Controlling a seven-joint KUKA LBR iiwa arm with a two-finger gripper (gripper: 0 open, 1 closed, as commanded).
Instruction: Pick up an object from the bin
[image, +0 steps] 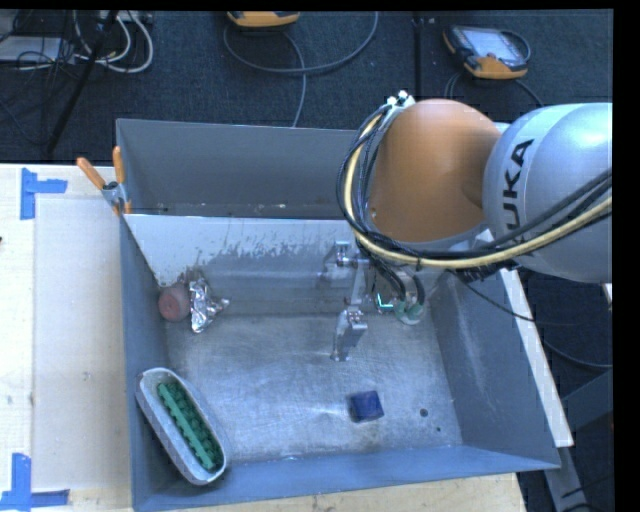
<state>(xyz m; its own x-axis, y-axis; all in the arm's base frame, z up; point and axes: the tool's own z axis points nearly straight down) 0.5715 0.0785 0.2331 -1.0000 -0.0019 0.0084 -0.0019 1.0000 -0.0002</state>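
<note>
Green brush (190, 425) lies in the bin's (480, 350) near-left corner; blue block (366, 405) by the near wall, the likeliest pick. Gripper (345, 338), mid-bin just beyond it, open-or-closed state indeterminable: centre over the block before descending. Crumpled foil (203, 303) far left.

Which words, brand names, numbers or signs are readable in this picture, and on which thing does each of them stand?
"UKA" - large dark letters on the arm's grey casing, running along it; the word's start is hidden.
No text can be made out on the blue block, the green brush, the crumpled foil piece or the pinkish round thing.
</note>
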